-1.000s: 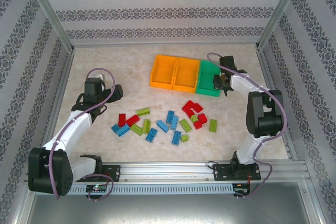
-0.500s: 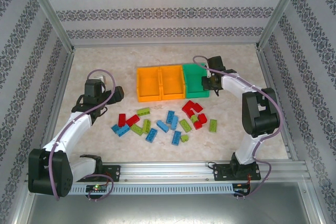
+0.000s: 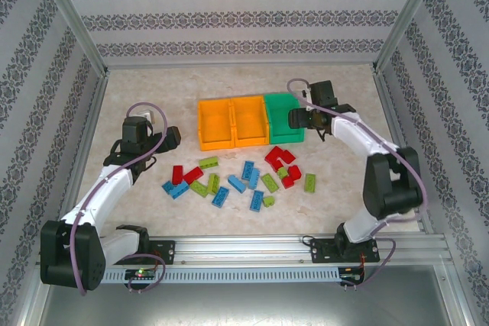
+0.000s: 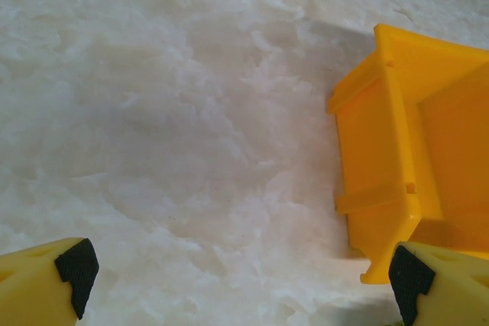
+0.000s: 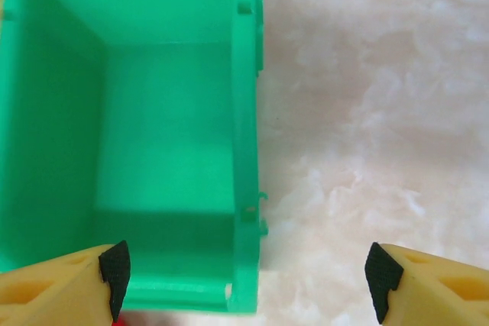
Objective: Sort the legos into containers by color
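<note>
The containers stand in a row at the table's middle back: two orange bins and a green bin. The legos lie scattered in front of them: red, blue and lime green bricks. My right gripper is open, with its jaws either side of the green bin's right wall and holding nothing. My left gripper is open over bare table, just left of the orange bin.
Metal frame posts and patterned walls close in the table on three sides. A rail carrying the arm bases runs along the near edge. Bare marble tabletop lies right of the bricks and behind the bins.
The row of bins has slid left and swung square to the table with my right gripper shut on the green bin's wall. That gripper has now opened and let go. The left arm has not moved.
</note>
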Available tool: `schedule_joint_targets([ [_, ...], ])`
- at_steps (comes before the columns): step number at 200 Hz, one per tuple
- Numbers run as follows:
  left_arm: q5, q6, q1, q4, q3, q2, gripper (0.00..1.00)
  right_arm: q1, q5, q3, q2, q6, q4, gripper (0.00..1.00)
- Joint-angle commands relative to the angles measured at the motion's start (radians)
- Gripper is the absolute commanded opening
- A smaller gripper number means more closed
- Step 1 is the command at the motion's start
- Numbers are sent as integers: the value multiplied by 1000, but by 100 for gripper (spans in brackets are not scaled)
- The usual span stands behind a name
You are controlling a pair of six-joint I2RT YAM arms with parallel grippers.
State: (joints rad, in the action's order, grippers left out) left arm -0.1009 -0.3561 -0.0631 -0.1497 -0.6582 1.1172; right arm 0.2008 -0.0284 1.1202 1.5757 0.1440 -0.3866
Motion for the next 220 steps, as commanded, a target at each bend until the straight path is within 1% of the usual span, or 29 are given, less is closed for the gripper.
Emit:
schedule_joint_targets([
  [1, -20, -14, -23, 3, 16, -16, 100, 8, -94, -66, -89, -21, -68, 83],
  [35, -37, -16, -45, 13, 18, -9, 100, 39, -131, -178, -177, 41, -186, 77],
  [66, -49, -11, -67, 24, 15, 2, 100, 123, -117, -298, -264, 104, -194, 73],
  [91, -60, -11, -78, 24, 4, 15, 100, 178, -94, -353, -287, 149, -194, 68],
  [126, -61, -13, -95, 20, 0, 18, 100, 215, -80, -375, -282, 170, -182, 64],
  [156, -55, -20, -104, 14, 1, 14, 100, 223, -52, -350, -226, 180, -197, 60],
  [220, -46, -18, -112, 3, 4, 1, 100, 245, 3, -292, -137, 173, -236, 56],
])
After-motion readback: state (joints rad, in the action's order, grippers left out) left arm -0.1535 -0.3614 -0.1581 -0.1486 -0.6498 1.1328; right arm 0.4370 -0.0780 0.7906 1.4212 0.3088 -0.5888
